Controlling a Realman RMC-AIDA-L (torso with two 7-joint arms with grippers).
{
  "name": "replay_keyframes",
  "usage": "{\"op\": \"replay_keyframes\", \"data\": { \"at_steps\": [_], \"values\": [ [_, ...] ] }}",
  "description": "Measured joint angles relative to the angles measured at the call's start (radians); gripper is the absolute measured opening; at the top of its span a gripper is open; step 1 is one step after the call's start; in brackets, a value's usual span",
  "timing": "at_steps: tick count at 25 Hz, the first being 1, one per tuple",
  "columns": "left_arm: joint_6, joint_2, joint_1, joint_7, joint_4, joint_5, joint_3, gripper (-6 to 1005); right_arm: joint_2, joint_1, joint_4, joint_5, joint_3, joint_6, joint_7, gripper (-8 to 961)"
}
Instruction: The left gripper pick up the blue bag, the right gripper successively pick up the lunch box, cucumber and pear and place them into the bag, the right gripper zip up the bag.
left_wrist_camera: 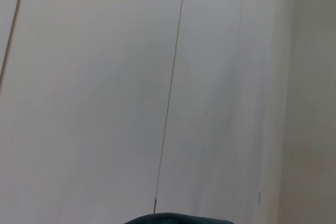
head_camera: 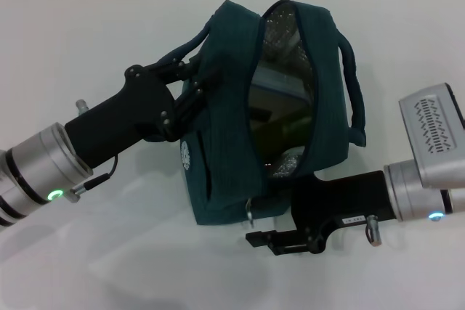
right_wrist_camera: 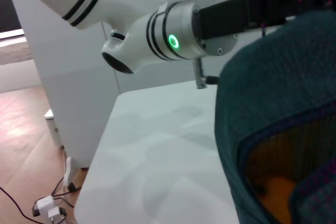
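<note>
The blue bag [head_camera: 218, 143] is resting on the white desk [head_camera: 87, 56], its zipper mouth gaping wide toward the head camera so the silvery lining and a dark interior show. The left pincer [head_camera: 190, 86] comes in from the left and is clenched on the bag's near handle and the fabric at its upper left side, black fingers [head_camera: 182, 70] wrapped into the rolled strap. The far handle [head_camera: 354, 85] loops free on the opposite side of the bag from that pincer, nothing pressing on it.

The right pincer [head_camera: 280, 241] sits just below the bag's lower edge, beside the bottom end of the zipper where a silver ring pull [head_camera: 249, 212] hangs. Its black body lies close against the bag's corner, its fingers parted, but I cannot tell whether they touch the pull.

From the right wrist view, something orange [right_wrist_camera: 275, 190] rests low inside the open mouth, behind the teal rim; its shape is too blurred to name. The same view shows the desk's near corner and left edge [right_wrist_camera: 97, 166] dropping away to the floor, with a broad bare stretch of desk between that edge and the bag.

The left wrist view shows only pale wall panels and a sliver of teal fabric [left_wrist_camera: 178, 219] at its lower border.
</note>
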Motion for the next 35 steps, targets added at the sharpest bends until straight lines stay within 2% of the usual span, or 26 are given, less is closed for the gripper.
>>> {"op": "replay_keyframes", "data": {
  "at_steps": [10, 20, 25, 35],
  "values": [
    [0.000, 0.002, -0.002, 0.001, 0.000, 0.000, -0.002, 375, 0.000, 0.006, -0.009, 0.010, -0.036, 0.003, 0.003, 541],
    [-0.004, 0.002, -0.002, 0.004, 0.000, 0.000, -0.006, 386, -0.001, 0.009, -0.005, 0.009, -0.030, 0.010, 0.006, 539],
    [-0.008, 0.002, -0.001, 0.004, 0.000, 0.000, -0.007, 392, -0.003, 0.010, -0.010, 0.000, -0.034, 0.024, -0.001, 344],
    [-0.010, 0.001, 0.002, 0.004, 0.000, -0.023, -0.003, 403, -0.004, 0.001, -0.024, 0.003, -0.030, 0.048, -0.068, 147]
  ]
}}
